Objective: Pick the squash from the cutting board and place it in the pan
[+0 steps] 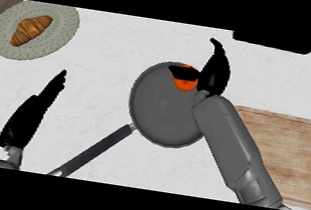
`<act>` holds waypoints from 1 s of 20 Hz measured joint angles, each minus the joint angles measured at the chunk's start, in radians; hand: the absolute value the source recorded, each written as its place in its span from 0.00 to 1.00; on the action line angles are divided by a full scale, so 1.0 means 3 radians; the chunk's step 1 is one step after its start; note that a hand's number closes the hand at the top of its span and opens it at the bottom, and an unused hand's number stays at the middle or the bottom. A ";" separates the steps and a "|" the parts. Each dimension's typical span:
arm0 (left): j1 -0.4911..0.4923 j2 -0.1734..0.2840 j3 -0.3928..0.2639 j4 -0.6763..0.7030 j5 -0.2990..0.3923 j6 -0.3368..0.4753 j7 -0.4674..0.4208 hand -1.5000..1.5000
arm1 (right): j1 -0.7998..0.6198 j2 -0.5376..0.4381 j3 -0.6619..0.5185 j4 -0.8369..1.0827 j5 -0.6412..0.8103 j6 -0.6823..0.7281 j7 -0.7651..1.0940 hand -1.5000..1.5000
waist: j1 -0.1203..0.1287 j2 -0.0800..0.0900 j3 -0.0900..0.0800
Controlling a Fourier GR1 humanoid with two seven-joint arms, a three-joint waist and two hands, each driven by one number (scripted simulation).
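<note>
thumb (pixel 216 68) of right hand lies across squash (pixel 185 82) over pan (pixel 159 108).

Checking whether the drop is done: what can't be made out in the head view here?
- Orange squash: mostly hidden by the black right hand, so its shape and whether it touches the round grey pan are unclear.
- Right hand's fingers: curl not visible.
- Wooden cutting board: cut off by the right edge, partly covered by the forearm.

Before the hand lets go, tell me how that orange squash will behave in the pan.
The squash looks rounded, so it may roll a little on the flat pan. It sits near the far rim, which would likely stop it. The right hand hides much of it, so its exact shape is unclear.
</note>
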 measured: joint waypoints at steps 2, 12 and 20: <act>0.0028 -0.0007 -0.0005 -0.0019 -0.0006 0.0004 0.0019 0.50 | -0.0011 -0.0002 0.0005 0.0034 -0.0066 -0.0290 -0.0132 0.00 | -0.0015 -0.0009 -0.0001; 0.0236 -0.0035 0.0086 -0.0068 -0.0029 0.0092 0.0003 0.50 | 0.0351 -0.0065 -0.0305 -0.0300 -0.0192 -0.1002 -0.0464 0.00 | -0.0266 -0.0080 -0.0007; 0.0393 -0.0008 0.0181 -0.0188 -0.0012 0.0089 0.0030 0.50 | 0.1728 -0.0372 -0.0094 -0.1711 -0.0069 -0.0983 -0.0600 0.00 | -0.0392 -0.0111 -0.0011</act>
